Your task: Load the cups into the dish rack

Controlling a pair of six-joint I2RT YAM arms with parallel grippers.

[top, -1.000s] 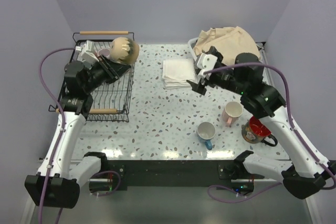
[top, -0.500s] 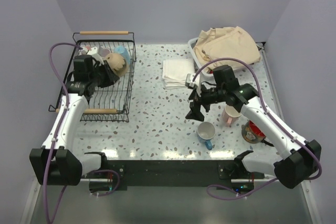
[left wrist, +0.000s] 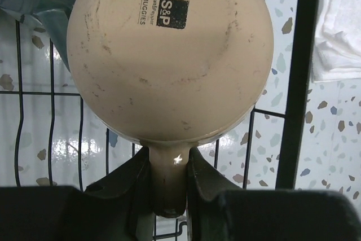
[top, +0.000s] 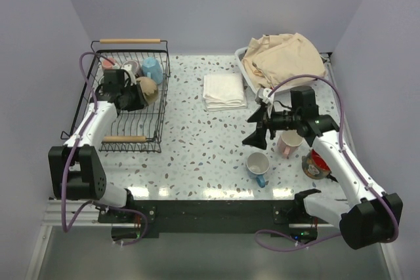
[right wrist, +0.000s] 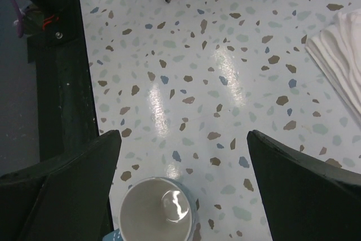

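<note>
The dish rack [top: 134,122] is sitting in the upper left of the overhead view, already carrying a light blue mug [top: 152,68] at its far end. Over the last second the left gripper [top: 134,94] has been dropping from above the rack's far rim into the basket. The tan mug [top: 146,88] is now lying inside, just beside the light blue one, so that cup is looking all but loaded, pending release. In the wrist view the fingers [left wrist: 124,190] are pinching the mug's handle.

Meanwhile the right gripper [top: 257,128] has been swinging from beside the folded towel [top: 223,91] toward lower centre. It is hovering with jaws spread wide, holding nothing, over the bare counter behind the white mug with blue handle [right wrist: 157,210]. The pale pink mug [top: 290,140] and the dark red-lined mug [top: 319,162] are waiting at lower right.
</note>
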